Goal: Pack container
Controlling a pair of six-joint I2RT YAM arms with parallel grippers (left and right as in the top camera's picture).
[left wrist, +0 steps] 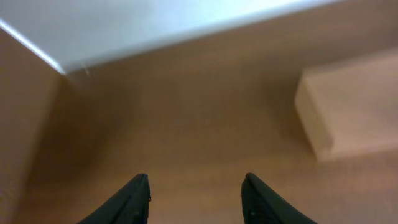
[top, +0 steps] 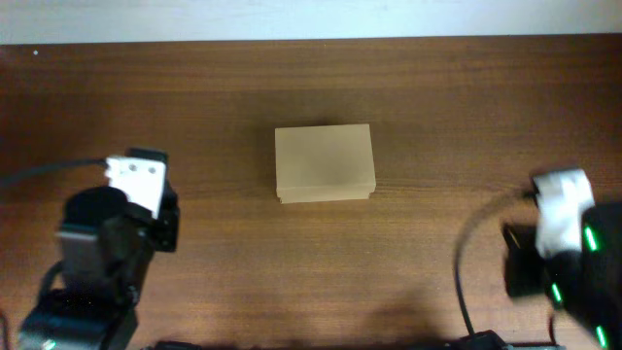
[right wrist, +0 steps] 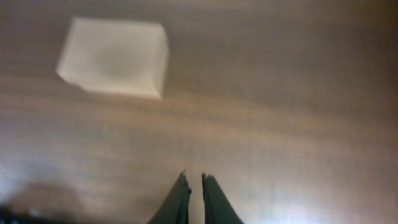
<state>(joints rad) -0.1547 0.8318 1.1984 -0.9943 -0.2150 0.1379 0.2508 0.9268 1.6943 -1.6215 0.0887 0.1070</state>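
we see a dark brown wood-grain desk (top: 437, 107), its grain running side to side. along the far edge we note a pale whitish strip (top: 311, 17), wall or floor we can't tell. tiny pale speck (top: 36, 52) near the desk's far left corner.

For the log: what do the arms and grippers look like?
The left arm is black with a white wrist block and trails a dark cable. The right arm matches, adding green lights and a looping black cable. The left gripper and right gripper have dark, tapered fingers.
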